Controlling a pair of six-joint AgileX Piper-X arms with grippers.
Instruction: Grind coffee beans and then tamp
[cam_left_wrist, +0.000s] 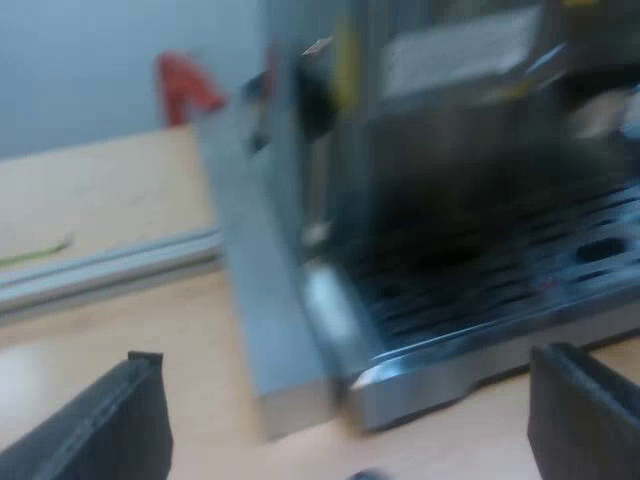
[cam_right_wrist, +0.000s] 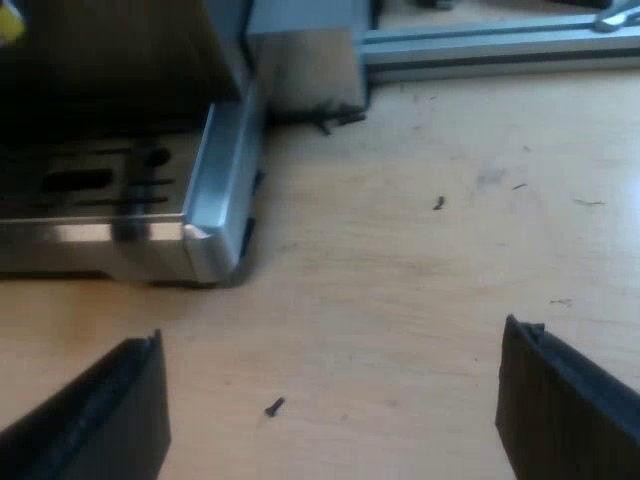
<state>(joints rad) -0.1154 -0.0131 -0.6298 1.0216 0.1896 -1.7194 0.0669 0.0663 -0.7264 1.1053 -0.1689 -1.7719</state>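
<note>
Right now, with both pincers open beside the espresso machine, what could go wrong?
1. The left pincer, open and empty, faces the espresso machine, close to its drip tray; pushing ahead might knock a finger into the tray's metal corner.
2. The right pincer, also open, hangs over the table near a corner of the tray; a sideways sweep could clip it.
3. Small dark bits on the table could get dragged along.
</note>
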